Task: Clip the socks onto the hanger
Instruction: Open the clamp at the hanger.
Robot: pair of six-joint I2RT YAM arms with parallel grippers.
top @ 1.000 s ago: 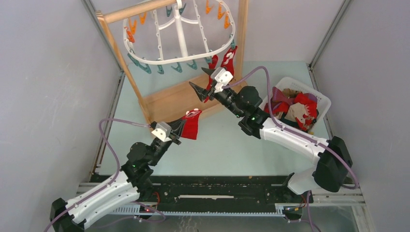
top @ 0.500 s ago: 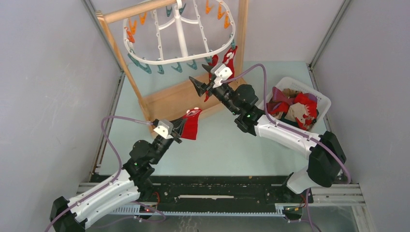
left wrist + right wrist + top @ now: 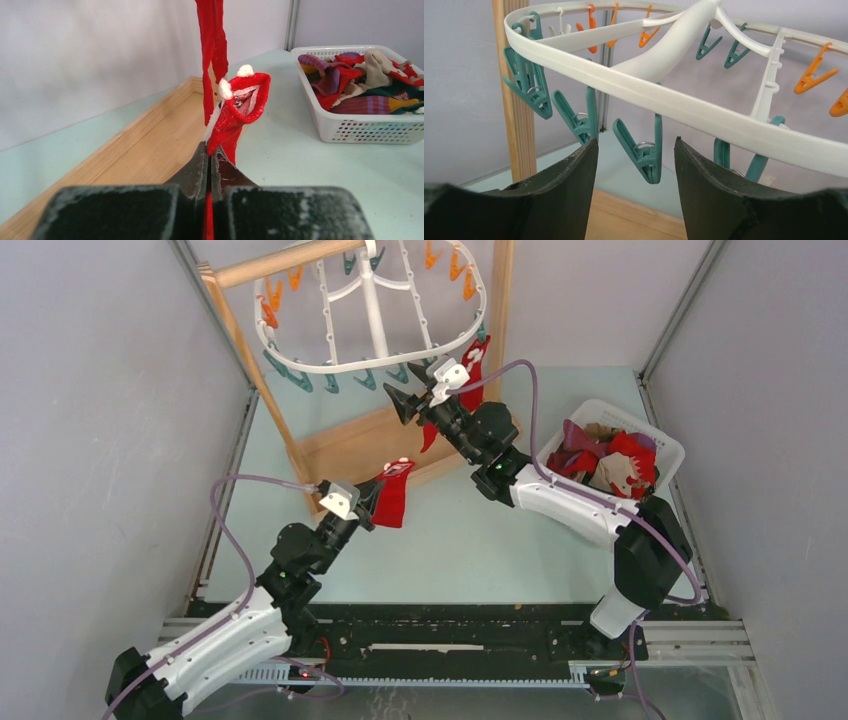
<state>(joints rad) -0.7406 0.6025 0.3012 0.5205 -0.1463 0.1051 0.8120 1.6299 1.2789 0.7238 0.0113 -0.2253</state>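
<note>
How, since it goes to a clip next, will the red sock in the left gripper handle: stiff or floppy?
Probably floppy: the red sock bends over beyond the shut left gripper, cuff gaping. Likely light, since a narrow pinch holds it. Its loose end may sag away from a teal clothespin, so feeding could be fiddly.

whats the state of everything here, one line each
left gripper, shut on red sock
right gripper, open, empty, teal clip ahead between its fingers
teal clip, shut, empty
hanger, hanging from wooden stand
hung sock, clipped to hanger
basket, full of loose socks
</note>
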